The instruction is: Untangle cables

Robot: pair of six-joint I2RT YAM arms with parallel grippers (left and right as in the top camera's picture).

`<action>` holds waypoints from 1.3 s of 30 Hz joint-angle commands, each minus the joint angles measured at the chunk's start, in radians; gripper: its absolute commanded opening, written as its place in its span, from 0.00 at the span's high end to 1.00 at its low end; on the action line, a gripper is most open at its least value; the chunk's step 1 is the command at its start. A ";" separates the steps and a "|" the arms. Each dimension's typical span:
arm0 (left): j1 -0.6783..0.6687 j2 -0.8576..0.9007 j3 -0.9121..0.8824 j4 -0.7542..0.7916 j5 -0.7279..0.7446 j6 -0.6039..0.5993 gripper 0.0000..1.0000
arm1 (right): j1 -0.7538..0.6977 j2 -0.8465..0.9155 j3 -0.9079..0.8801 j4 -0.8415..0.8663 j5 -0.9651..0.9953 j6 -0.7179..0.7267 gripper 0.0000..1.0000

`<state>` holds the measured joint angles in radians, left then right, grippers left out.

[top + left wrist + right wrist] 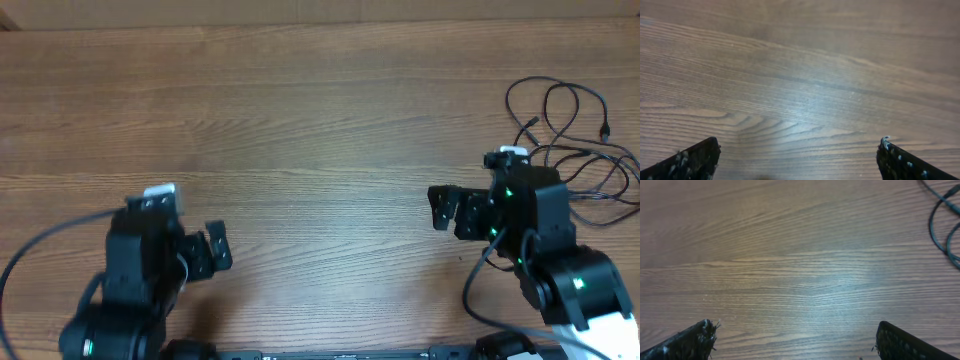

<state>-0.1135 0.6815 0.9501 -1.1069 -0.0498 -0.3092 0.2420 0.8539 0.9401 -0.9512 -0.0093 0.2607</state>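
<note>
Wood-grain table [300, 100] filling the overhead view, bare brown boards running left to right.

Near left: left gripper [205, 250] high over the wood, pointing right toward the middle of the table. Jaws spread wide, nothing between them. Same in the left wrist view: left gripper [799, 145] with two dark fingertips at the bottom corners and only plain table between. Thick arm lead [30, 250] curving off the left arm toward the left edge.

Near right: right gripper [452, 210] pointing left, away from the right edge, also high above the wood. Jaws likewise spread wide, gripping nothing. In the right wrist view, right gripper [794, 326] with fingertips far apart and bare wood between them.

Far right: cables [578, 150] lying in a loose bunch of thin black loops against the right edge, just beyond and to the right of the right arm, partly hidden under it. No single clear long axis; far loops rounded, nearer strands lying mostly left to right. Two small plug ends showing in the far part of the bunch, one on its left side, one on its right; exact pointing too small to tell. Bunch well apart from both sets of fingertips. A couple of strands of the cables [931, 227] curving through the top right corner of the right wrist view.
</note>
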 commanded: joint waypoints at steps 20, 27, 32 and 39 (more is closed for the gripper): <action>0.003 -0.073 -0.018 0.003 -0.012 -0.042 0.01 | -0.001 0.084 -0.004 -0.004 0.019 0.001 0.00; 0.003 -0.073 -0.018 0.003 -0.012 -0.042 0.00 | -0.001 0.116 -0.004 -0.005 0.019 0.001 0.00; 0.003 -0.073 -0.018 0.003 -0.012 -0.042 0.00 | -0.027 0.023 -0.005 0.008 0.064 -0.003 0.00; 0.003 -0.073 -0.018 0.003 -0.012 -0.042 0.00 | -0.159 -0.159 -0.064 0.116 0.079 -0.003 0.00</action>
<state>-0.1135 0.6113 0.9424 -1.1061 -0.0498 -0.3386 0.1314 0.7612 0.9283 -0.8646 0.0494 0.2607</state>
